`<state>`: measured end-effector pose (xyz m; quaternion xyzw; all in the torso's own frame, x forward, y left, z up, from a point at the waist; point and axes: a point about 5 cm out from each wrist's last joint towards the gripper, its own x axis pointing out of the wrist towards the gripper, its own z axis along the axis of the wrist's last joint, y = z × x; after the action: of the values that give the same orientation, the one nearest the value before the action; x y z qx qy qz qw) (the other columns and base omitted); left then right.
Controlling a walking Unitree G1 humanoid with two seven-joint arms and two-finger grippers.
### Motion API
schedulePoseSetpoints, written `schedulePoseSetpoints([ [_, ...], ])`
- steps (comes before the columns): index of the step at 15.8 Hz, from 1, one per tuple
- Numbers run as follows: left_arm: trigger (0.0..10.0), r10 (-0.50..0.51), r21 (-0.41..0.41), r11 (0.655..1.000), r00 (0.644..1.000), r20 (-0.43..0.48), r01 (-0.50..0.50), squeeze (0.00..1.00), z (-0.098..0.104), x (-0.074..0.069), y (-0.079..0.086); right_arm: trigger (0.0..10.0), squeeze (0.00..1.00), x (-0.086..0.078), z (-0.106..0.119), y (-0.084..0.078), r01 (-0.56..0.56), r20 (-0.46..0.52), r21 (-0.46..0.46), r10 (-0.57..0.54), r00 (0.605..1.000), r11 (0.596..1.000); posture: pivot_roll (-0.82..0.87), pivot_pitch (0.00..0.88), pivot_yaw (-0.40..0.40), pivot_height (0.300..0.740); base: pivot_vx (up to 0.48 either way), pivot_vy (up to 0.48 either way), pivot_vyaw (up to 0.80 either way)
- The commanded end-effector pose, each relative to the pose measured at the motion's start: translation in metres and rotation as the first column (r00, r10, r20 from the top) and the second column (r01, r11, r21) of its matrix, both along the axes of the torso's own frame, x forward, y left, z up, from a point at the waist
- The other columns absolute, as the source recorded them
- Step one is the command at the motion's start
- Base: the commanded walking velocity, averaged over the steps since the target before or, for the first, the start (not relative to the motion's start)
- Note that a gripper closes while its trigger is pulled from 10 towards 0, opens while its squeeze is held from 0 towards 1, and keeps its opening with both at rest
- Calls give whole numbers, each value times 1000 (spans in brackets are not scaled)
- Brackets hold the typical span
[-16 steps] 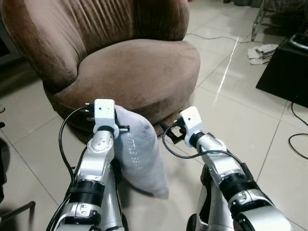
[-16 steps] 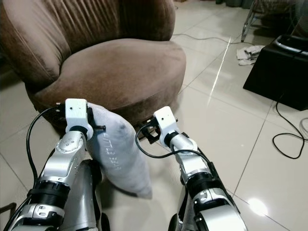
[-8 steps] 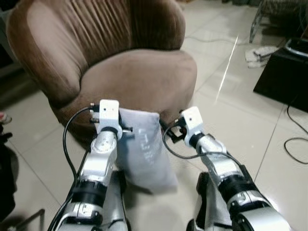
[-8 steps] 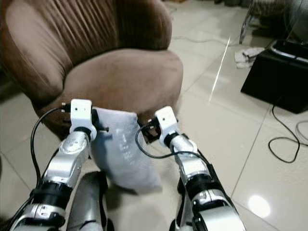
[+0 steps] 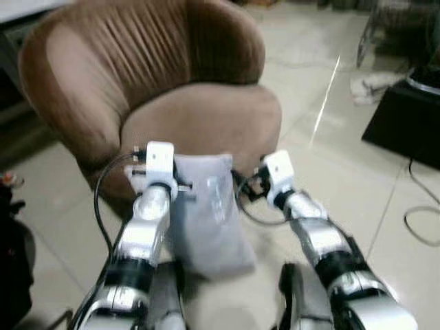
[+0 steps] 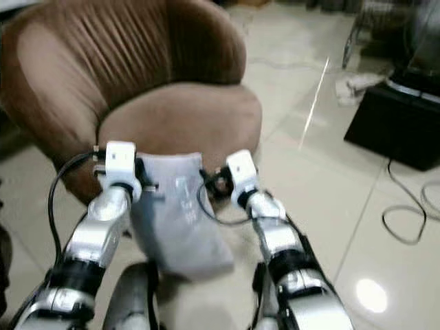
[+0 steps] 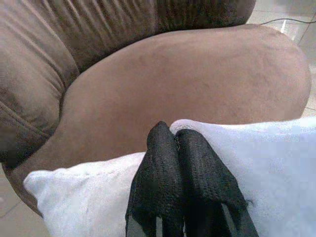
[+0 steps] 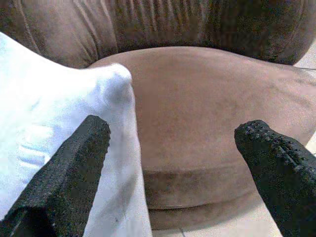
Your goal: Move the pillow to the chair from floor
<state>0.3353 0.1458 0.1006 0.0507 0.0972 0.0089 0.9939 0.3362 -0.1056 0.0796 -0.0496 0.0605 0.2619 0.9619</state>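
Grey pillow (image 5: 208, 210) hangs pinched in left hand (image 7: 173, 140) before brown chair (image 5: 199, 117).

A black box (image 5: 411, 118) stands at the right edge of the frame on the pale tiled floor (image 5: 344, 172). A crumpled white cloth (image 5: 368, 84) lies just above and left of it. 1 dark cable (image 5: 418, 218) loops across the tiles at the lower right. A streak of glare (image 5: 323, 103) runs down the floor right of centre.

Motion-blurred head views, glare streak on floor (image 5: 323, 103)
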Motion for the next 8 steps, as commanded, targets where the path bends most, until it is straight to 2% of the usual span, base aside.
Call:
schedulePoseSetpoints([
  [1, 10000, 12, 14, 1000, 998, 63, -13, 0, 15, 6, 8, 10000, 0, 1, 7, -8, -37, 9, 3, 37, 999, 999, -59, 0, 60, 613, 0, 0, 0],
  [2, 10000, 14, 19, 1000, 998, 63, -15, 0, 15, 6, 10, 10000, 0, 0, 9, -11, -75, 10, -8, 75, 997, 997, -61, 0, 63, 618, 0, 0, 0],
  [3, 10000, 16, 27, 999, 998, 65, -18, 0, 16, 7, 13, 10000, 0, -1, 17, -21, -154, 13, -37, 155, 988, 987, -64, 0, 64, 628, 0, 0, 0],
  [4, 10000, 15, 44, 999, 998, 61, -18, 0, 15, 8, 18, 10000, 0, -1, 37, -46, -283, -3, -103, 284, 959, 954, -73, 0, 65, 643, 0, 0, 0],
  [5, 10000, 14, 50, 999, 998, 59, -17, 0, 15, 8, 20, 10000, 0, -1, 44, -55, -315, -8, -134, 317, 949, 940, -82, 0, 64, 648, 0, 0, 0],
  [6, 10000, -1, 68, 998, 999, 54, -3, 0, 14, 11, 23, 10000, 0, 4, 70, -80, -372, -27, -207, 375, 927, 905, -93, 0, 59, 663, 0, 0, 0],
  [8, 10000, -17, 73, 997, 998, 56, 13, 0, 16, 14, 24, 10000, 0, 9, 94, -96, -402, -40, -259, 406, 913, 878, -101, 0, 49, 678, 0, 0, 0],
])
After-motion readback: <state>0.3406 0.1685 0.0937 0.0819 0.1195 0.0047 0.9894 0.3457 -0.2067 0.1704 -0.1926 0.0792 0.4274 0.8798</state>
